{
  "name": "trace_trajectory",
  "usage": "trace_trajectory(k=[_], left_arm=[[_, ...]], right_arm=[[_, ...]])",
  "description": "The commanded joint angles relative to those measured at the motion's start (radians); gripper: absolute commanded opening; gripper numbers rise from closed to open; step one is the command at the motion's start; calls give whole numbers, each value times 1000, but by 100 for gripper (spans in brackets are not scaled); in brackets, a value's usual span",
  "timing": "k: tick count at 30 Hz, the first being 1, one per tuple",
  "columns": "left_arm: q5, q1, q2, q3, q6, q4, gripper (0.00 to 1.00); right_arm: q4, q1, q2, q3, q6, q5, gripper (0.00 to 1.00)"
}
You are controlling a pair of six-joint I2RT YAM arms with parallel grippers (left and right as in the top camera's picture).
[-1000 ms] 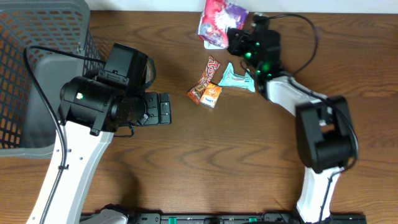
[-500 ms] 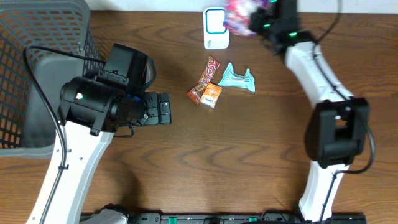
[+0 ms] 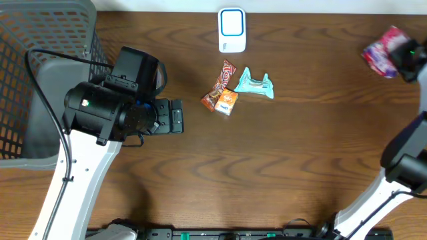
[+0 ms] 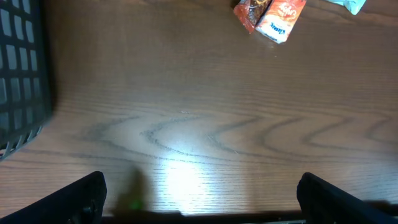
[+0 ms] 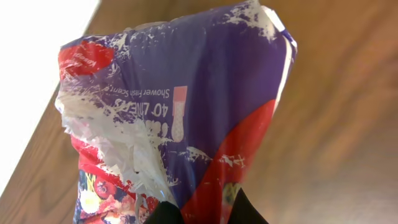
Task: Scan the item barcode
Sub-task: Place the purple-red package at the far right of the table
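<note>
Right gripper (image 3: 402, 59) pinched the purple packet (image 3: 381, 52) just ahead of its jaws, the scanner (image 3: 231, 30) well away from it. Left gripper (image 3: 175, 117) sat spread, empty. Best bet: set the packet down at the right side of the table, unhurried.

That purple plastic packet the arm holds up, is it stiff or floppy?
Probably floppy: the purple packet looks crumpled and wrinkled. Likely light, since the right gripper holds it by one end. Glossy film, so maybe slippery.

Pkt (image 3: 380, 53) blurred in overhead; basket (image 3: 27, 40) cut off by frame edge.
</note>
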Motion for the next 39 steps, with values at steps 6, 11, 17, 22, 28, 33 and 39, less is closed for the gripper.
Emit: trace_trajectory(k=[6,11,17,22,28,33,39], left_arm=[[-16,3,0,16,2,-5,98],[-16,3,0,16,2,-5,98],[-16,3,0,16,2,-5,98],[-16,3,0,16,2,-5,98],[-17,3,0,16,2,-5,98],[-16,3,0,16,2,-5,98],[-16,3,0,16,2,-5,98]], right_arm=[[44,-114,-34,-104,288,70,34],[163,-108,-34,-188,124,-23,98],[143,-103,-99,-179,-42,-196,99],[129,-90,-272,-179,-95,-300,99],[27,-60,-452,-179,-242,-599,99],[-224,12,-488,-183,-416,-512,99],[-229,156,-451,-361,-559,-517,97]])
